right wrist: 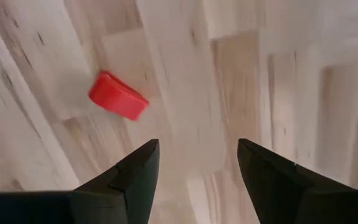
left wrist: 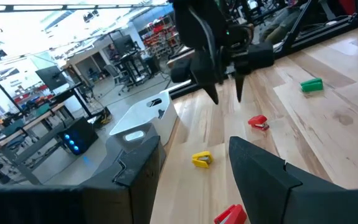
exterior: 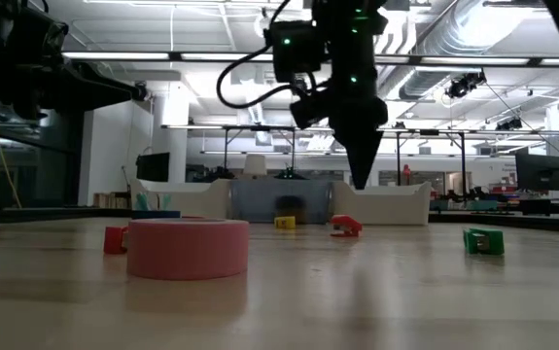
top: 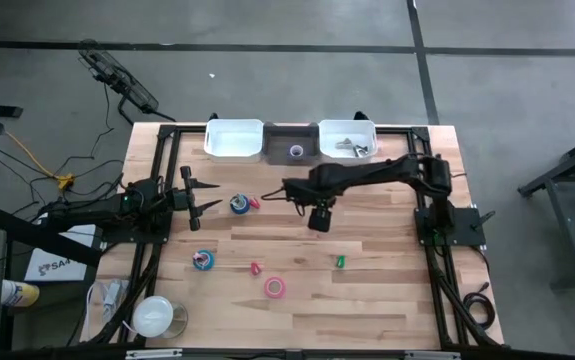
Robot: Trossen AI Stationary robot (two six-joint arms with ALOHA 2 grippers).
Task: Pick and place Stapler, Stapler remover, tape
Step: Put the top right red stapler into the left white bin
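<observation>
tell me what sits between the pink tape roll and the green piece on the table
In the high view nothing lies between the pink tape roll and the green piece; only bare wood of the table shows there.

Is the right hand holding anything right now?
No, the right hand is open and empty above bare wood, with a small red piece lying apart from it.

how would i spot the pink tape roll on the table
Start at the three bins along the table's far edge, then cross to the near half of the wooden table. The pink tape roll lies flat there, a ring with a round hole, unlike the small solid red piece beside it.
</observation>
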